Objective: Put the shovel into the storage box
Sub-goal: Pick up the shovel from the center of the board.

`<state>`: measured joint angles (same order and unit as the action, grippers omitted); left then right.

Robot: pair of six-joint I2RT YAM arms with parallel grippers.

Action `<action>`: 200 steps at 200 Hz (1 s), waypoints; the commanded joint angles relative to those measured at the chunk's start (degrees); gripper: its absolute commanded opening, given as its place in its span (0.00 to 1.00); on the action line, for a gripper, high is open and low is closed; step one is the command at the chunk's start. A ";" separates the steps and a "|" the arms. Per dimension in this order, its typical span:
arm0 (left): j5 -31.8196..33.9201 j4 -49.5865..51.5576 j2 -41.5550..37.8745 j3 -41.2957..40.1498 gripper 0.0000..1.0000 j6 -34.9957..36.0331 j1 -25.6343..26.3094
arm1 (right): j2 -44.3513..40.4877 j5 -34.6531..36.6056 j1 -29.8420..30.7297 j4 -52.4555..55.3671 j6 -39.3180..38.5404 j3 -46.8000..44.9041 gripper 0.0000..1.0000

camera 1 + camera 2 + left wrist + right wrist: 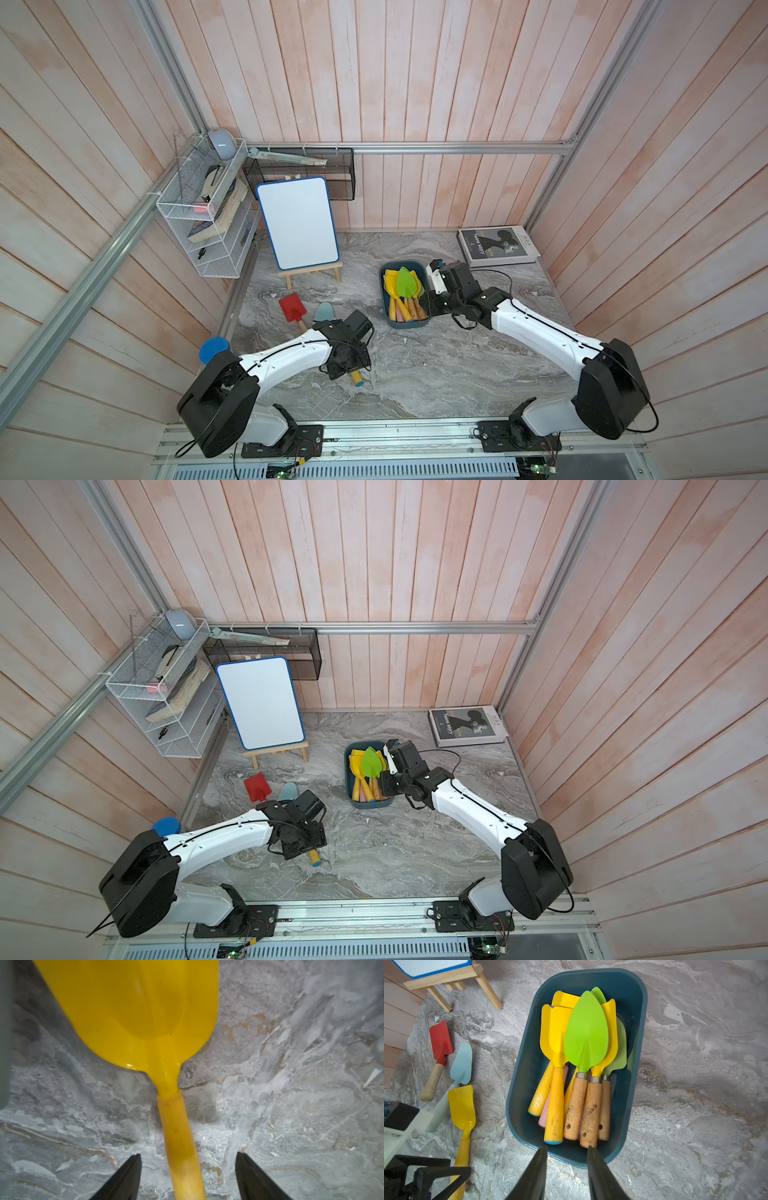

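The left hand [188, 1154], spread and gripping nothing, straddles the handle of the yellow shovel [133, 1012] lying on the bench [291, 1105]. Farther off, the right hand [566, 1148] hangs released and empty over the rim of the storage box [517, 1122], which other shovels [586, 1032] fill.

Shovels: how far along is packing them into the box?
Done: several shovels lie in the box; the right gripper hangs open over it. In hand: the open left gripper straddles the yellow shovel without gripping. Left: that one, plus the red shovel and blue shovel on the table.
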<state>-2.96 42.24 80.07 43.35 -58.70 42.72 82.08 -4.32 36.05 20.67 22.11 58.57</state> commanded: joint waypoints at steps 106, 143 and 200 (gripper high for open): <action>-0.73 -2.60 2.92 -1.77 0.56 -3.83 2.70 | -3.77 0.62 2.79 -4.23 4.17 -4.63 0.35; -0.67 -2.78 3.36 -2.48 0.36 -4.50 3.04 | -3.60 0.54 2.81 -4.66 4.30 -4.86 0.34; -0.28 -2.47 3.37 -1.59 0.14 -4.48 3.66 | -3.95 0.56 2.80 -4.93 4.21 -4.95 0.33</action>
<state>-4.05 39.66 82.81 41.60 -63.24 45.74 79.15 -4.34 38.50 16.36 25.91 54.11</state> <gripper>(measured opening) 0.268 0.333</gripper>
